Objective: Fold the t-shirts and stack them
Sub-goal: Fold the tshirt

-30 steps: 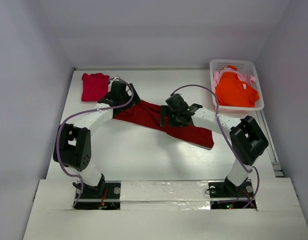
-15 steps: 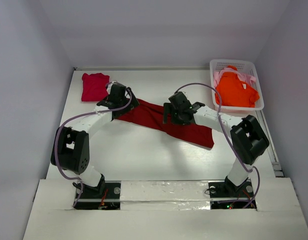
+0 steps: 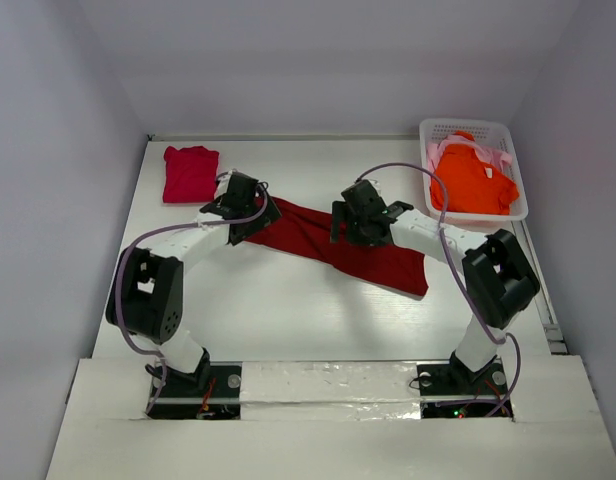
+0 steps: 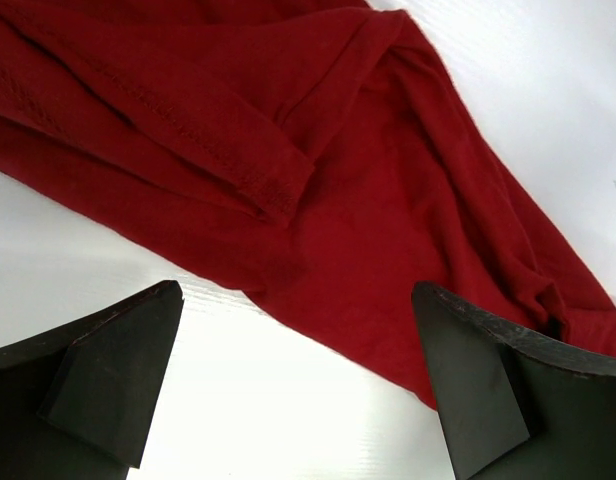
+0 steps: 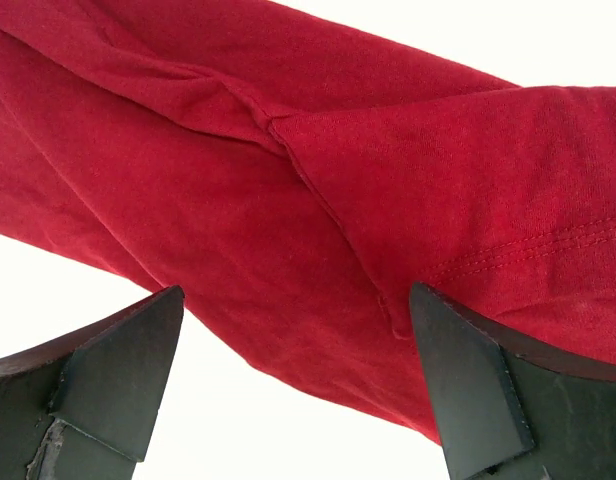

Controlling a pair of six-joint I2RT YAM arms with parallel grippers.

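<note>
We have edged both arms slightly along the dark red t-shirt [image 3: 388,262], bunched in a strip across the desk [image 3: 288,320]. The left gripper [image 4: 298,390] and right gripper [image 5: 296,385] hover over it, jaws wide apart and empty, so we judge the folding grasp is yet to come.

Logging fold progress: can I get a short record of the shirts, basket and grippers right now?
dark red shirt: crumpled mid-table, unfolded
crimson shirt: compact, far left
orange shirt: in basket
pale pink shirt: in basket, under the orange one
left gripper: open, over dark red shirt's left end
right gripper: open, over its middle
</note>
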